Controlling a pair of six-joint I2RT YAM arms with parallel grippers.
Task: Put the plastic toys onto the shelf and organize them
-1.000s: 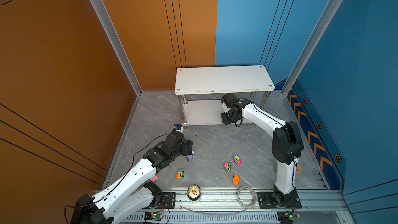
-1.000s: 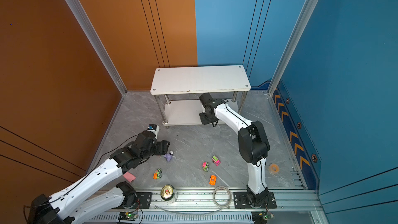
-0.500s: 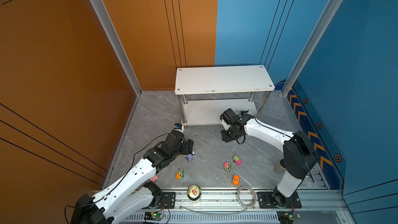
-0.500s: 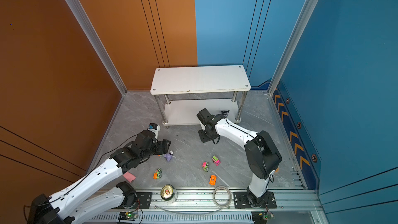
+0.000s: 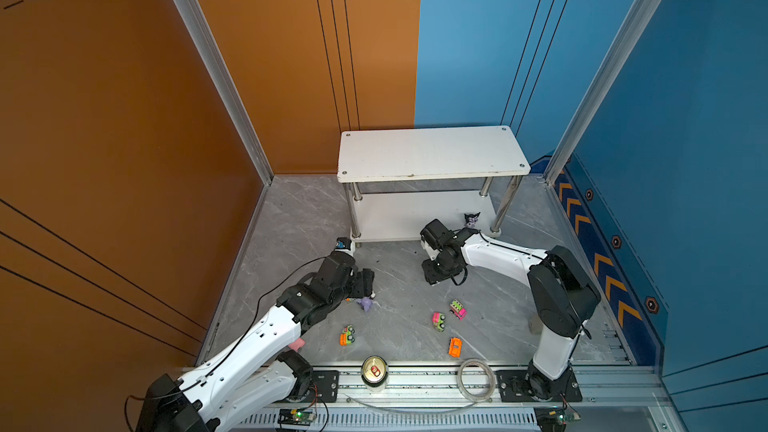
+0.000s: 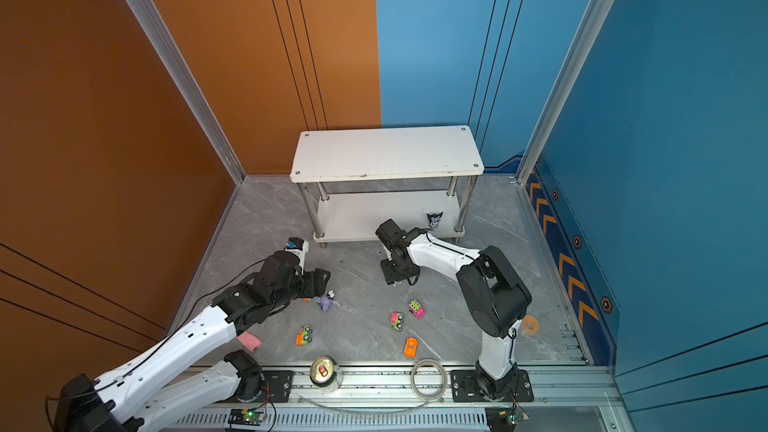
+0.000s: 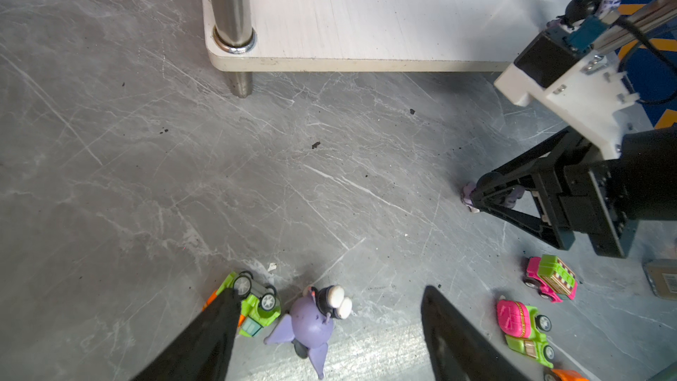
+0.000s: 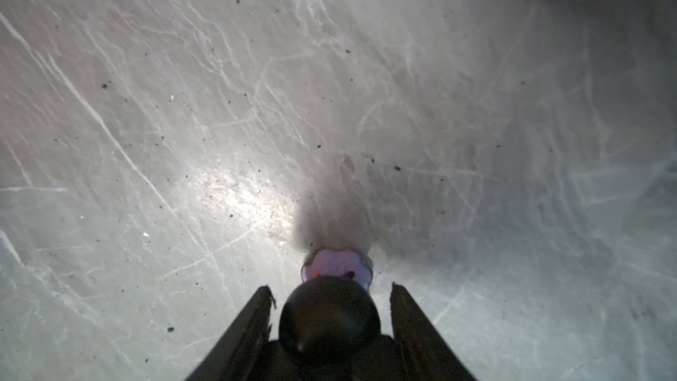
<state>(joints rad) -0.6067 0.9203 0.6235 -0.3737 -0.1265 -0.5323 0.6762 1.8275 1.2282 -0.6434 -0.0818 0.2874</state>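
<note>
Shelf [image 5: 432,151]: white, two tiers, at the back of the worktop [image 5: 291,222]. Top board is bare.

Change over the last second: the right arm has left the shelf's lower tier [image 5: 399,214] and come down to the worktop just in front of it. A shelved figurine [image 5: 471,220] stands upright at the right end of that tier. Reading: one delivery is done and the arm is on its next pick. The left arm has not moved.

Right pincer [image 8: 333,287]: released. Its jaws straddle the black head of a second figurine [image 8: 329,318] standing on the worktop. A gap shows on each side, so there is no grip yet.

Left pincer [image 7: 329,291]: released and wide. It hovers over a third figurine [image 7: 311,324], purple and lying on its side. A green car [image 7: 256,307] sits by one fingertip; I cannot tell whether they touch.

Counts:
- Figurines: 3, with 1 on the shelf and 2 on the worktop.
- Cars: 5, all on the worktop. These are the green car, an orange-green car [image 5: 347,335], two pink-green cars [image 5: 438,321] [image 5: 457,309] near each other, and an orange car [image 5: 455,347].
- Tally: 1 of 8 toys shelved, 7 left.
- Non-task: 1 can [image 5: 374,371] and 1 tape ring [image 5: 476,374], by the near rail.
</note>
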